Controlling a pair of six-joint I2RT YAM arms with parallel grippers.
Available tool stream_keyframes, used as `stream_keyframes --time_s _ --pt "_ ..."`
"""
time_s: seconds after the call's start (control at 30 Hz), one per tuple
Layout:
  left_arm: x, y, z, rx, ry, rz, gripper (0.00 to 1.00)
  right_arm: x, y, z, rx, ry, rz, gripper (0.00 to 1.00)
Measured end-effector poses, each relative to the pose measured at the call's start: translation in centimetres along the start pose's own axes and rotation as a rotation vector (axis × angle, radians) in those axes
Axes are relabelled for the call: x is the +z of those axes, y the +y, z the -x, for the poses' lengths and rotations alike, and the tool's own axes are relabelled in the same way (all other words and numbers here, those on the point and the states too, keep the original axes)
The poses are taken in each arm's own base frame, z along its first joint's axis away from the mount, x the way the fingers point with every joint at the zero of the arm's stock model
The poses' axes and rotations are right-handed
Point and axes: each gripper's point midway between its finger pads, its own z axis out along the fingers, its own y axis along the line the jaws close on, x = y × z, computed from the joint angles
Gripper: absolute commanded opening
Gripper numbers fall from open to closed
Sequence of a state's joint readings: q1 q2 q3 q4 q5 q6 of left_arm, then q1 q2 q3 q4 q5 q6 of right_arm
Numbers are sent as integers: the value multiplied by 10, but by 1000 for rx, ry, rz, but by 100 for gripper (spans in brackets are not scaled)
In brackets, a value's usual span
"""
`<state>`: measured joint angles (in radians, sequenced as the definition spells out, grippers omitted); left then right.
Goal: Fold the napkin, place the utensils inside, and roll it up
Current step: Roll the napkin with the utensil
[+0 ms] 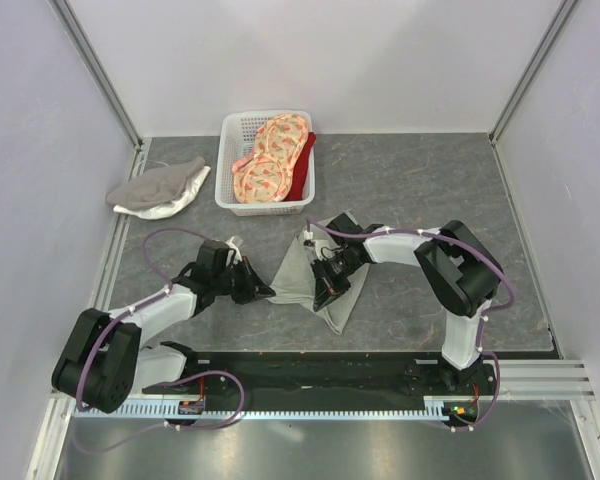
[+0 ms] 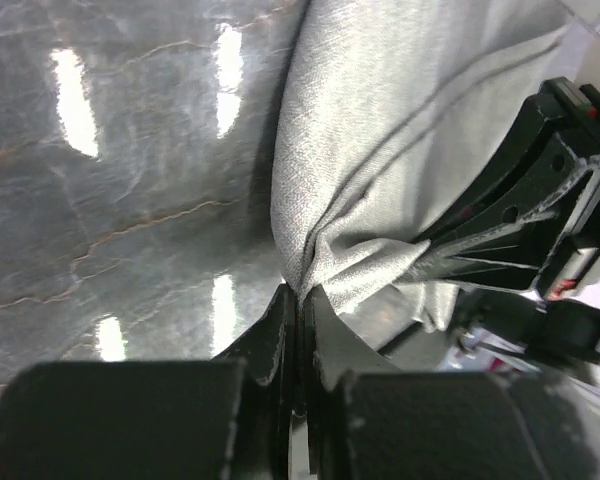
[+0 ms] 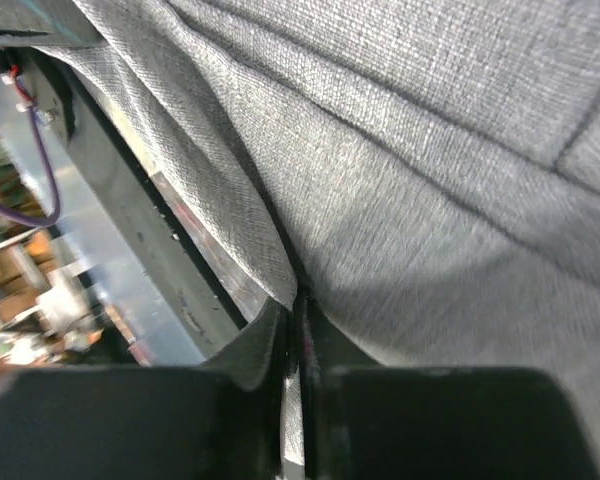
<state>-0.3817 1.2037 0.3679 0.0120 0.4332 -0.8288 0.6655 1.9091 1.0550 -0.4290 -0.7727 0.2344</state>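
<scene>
There is one grey-green napkin (image 1: pixel 298 280) on the one desk (image 1: pixel 420 180), along with one grey-and-white cloth (image 1: pixel 160 187) and one white basket (image 1: pixel 238 125). The basket holds what look like two orange-pink patterned cloths (image 1: pixel 280 140) and one red cloth (image 1: pixel 302 175). There are two arms, each with one hand: the left hand (image 2: pixel 298 300) and the right hand (image 3: pixel 298 305).
</scene>
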Motion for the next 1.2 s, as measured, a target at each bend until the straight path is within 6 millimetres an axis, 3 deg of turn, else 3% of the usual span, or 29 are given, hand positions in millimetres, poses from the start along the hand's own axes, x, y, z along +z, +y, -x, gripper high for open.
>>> stream_keyframes --time_s 0.03,0.13,0.2,0.23,0.33,0.37,0.6,0.97,1.2 --pt "-1 -2 2 -14 13 -8 2 -3 0 2 -9 -12 -15 27" --pt "-4 -8 9 -44 53 -29 2 -18 5 10 -57 -73 -70 45" --pt "-4 -10 11 -60 86 -37 2 -29 10 16 -107 -121 -117 52" --pt "-4 -10 11 -67 101 -39 2 -34 13 18 -131 -143 -138 61" --pt "-3 -11 9 -95 170 -55 2 -47 28 26 -247 -218 -226 73" --pt "-3 -10 8 -104 187 -57 2 -49 34 28 -292 -242 -259 82" --pt "-5 -9 7 -154 284 -82 2 -32 72 32 -567 -366 -435 88" --pt "-8 -3 5 -190 339 -93 2 6 73 23 -794 -412 -659 89" --pt "-9 -5 6 -193 349 -106 2 24 61 23 -846 -413 -763 87"
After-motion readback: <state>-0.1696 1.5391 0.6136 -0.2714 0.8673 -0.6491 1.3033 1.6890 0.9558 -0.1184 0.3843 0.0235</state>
